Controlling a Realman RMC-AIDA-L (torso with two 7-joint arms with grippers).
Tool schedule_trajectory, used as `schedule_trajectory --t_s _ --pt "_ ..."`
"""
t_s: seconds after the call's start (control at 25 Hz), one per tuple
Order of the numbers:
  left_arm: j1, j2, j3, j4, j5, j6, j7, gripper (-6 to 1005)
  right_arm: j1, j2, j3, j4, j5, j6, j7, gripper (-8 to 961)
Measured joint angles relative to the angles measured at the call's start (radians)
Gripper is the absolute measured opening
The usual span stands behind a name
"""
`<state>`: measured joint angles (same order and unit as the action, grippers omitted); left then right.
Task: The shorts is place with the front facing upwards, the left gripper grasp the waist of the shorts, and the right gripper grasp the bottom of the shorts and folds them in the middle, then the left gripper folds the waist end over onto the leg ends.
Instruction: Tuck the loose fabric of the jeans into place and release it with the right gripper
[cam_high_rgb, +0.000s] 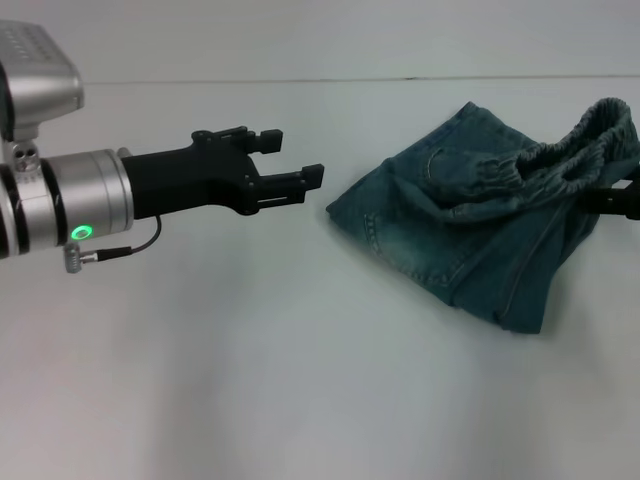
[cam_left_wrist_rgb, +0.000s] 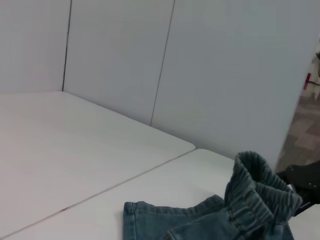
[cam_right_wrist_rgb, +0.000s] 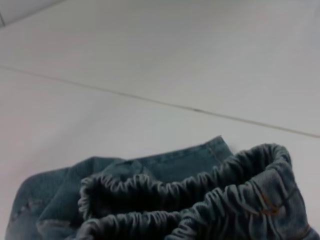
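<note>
The shorts (cam_high_rgb: 480, 225) lie bunched on the white worktop (cam_high_rgb: 250, 380), on the robot's right side in the head view, not spread flat. The waist of the shorts (cam_high_rgb: 570, 160), the gathered elastic band, is lifted up at the right end of the heap and stands open like a ring, while the flatter denim part spreads down and to the left on the worktop surface. The left hand (cam_high_rgb: 298, 165) hangs over the worktop to the left of the shorts, well apart from the cloth, with its black fingers pointing toward it; the fingers stand well apart, a wide opening, and they hold nothing. Its silver wrist shows a green light. Of the right hand (cam_high_rgb: 620, 198) only a small black part is seen at the right edge of the head view, just beside the raised waist band and touching the cloth there; whether its fingers are closed on the band I cannot tell. In the right wrist view the gathered band (cam_right_wrist_rgb: 200, 195) fills the lower part, very near the camera. In the left wrist view the raised band (cam_left_wrist_rgb: 260, 192) stands upright above the flat denim.
</note>
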<state>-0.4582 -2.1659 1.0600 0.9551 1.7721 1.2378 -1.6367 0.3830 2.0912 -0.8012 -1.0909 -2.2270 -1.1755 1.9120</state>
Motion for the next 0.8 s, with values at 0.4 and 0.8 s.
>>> schedule_trajectory --t_s 0.4,0.8 --pt "0.016 0.000 -0.024 -0.001 0.000 0.031 0.002 784 0.034 -0.005 0.029 -0.077 -0.111 -0.103 0.170 912" --pt "0.038 -0.001 -0.090 -0.035 -0.010 0.080 0.077 784 0.121 -0.017 0.105 -0.123 -0.280 -0.219 0.224 906"
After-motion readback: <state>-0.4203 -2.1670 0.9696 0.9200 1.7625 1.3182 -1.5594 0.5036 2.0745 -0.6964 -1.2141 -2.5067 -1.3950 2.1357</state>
